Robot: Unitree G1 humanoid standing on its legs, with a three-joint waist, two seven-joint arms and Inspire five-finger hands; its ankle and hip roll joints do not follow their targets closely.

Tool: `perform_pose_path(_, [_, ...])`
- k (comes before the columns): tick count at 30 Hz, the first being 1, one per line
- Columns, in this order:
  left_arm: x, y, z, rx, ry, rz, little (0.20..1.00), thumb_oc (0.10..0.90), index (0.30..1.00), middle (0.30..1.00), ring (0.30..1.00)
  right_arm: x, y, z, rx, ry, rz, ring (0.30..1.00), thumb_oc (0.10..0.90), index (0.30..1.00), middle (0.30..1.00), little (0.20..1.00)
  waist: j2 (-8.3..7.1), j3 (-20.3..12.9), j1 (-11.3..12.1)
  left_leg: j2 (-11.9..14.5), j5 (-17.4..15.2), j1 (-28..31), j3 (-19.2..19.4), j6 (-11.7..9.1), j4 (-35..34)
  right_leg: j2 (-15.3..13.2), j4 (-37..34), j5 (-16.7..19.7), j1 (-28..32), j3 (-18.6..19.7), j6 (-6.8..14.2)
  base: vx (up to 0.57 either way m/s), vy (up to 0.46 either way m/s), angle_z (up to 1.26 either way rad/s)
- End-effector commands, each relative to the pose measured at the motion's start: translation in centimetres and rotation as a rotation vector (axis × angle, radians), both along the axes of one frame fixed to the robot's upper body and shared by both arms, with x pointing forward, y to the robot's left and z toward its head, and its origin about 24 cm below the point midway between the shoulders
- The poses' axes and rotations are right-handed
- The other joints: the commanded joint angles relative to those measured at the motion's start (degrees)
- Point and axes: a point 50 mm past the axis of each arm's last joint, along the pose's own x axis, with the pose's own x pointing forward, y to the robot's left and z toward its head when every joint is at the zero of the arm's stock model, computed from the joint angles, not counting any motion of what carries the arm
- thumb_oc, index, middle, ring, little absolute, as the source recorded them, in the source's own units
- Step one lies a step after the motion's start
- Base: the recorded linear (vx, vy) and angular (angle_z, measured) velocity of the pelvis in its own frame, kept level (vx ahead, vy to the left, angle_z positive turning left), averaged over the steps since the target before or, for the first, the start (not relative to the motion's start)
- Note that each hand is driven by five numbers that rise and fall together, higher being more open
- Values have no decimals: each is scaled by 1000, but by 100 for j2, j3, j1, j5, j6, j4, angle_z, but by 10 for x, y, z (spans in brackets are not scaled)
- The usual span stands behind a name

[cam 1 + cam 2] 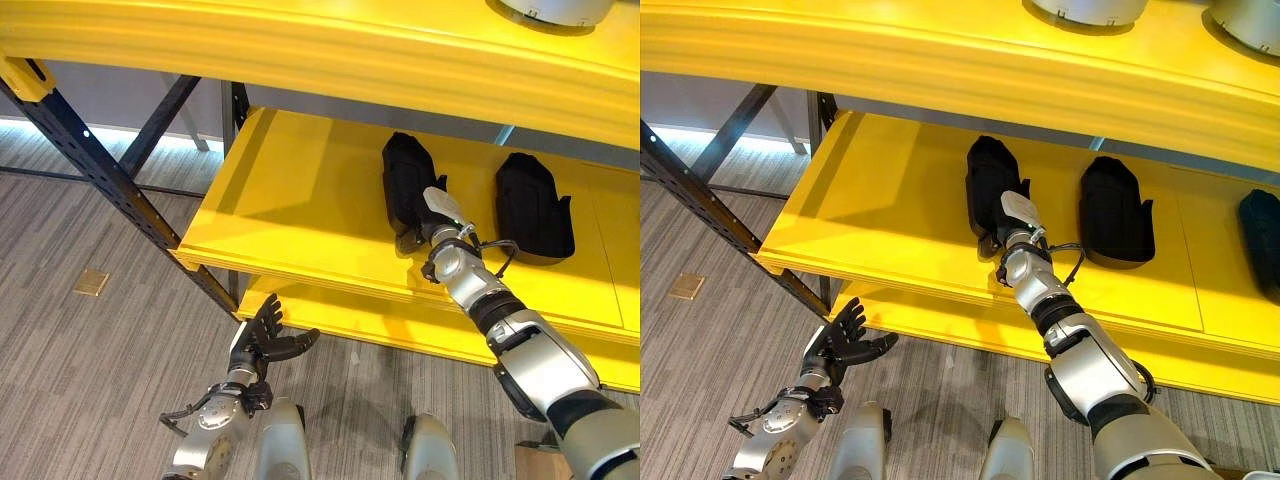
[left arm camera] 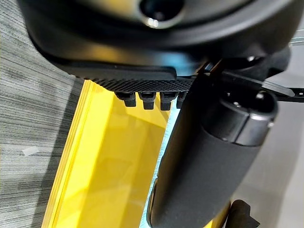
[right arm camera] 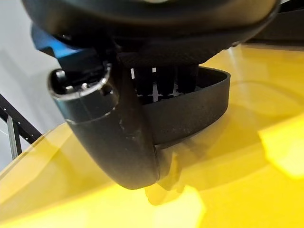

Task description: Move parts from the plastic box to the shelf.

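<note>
The right hand [image 1: 428, 222] reaches onto the glossy yellow shelf board [image 1: 300, 200], its fingers and thumb wrapped around the near end of a black moulded plastic part [image 1: 405, 180] that lies flat on the board. In the right wrist view the fingers [image 3: 166, 78] hook over the part's dark curved rim. A second black moulded part [image 1: 533, 208] lies beside it, apart, further right. Down low, the left hand [image 1: 262, 340] hangs over the grey striped carpet [image 1: 70, 380], fingers spread loose, holding nothing.
</note>
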Motion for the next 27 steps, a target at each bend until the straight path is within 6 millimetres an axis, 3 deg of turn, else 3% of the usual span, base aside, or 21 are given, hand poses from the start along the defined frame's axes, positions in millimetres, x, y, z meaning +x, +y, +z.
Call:
perform_pose_path(1, [22, 3, 48, 35, -254, -39, 1000, 900, 1000, 1000, 1000, 13, 23, 55, -3, -166, 60, 300, 400, 300, 300, 300, -153, -45, 205, 184, -208, 48, -416, 61, 93, -20, -590, 351, 482, -7, -121, 0, 0, 0])
perform_pose_path(9, [21, 5, 48, 38, -251, -36, 1000, 900, 1000, 1000, 1000, 12, 36, 50, 30, -138, 91, 300, 400, 300, 300, 300, -148, -45, 207, 171, -166, 34, -424, 45, 45, -11, -623, 379, 479, -26, -122, 0, 0, 0])
perform_pose_path(27, [21, 4, 47, 34, -247, -44, 1000, 900, 1000, 1000, 1000, 12, 52, 59, 85, -158, 133, 300, 400, 300, 300, 300, -156, -41, 269, 169, -158, -17, -476, 55, 60, -10, -580, 347, 466, -74, -126, 0, 0, 0])
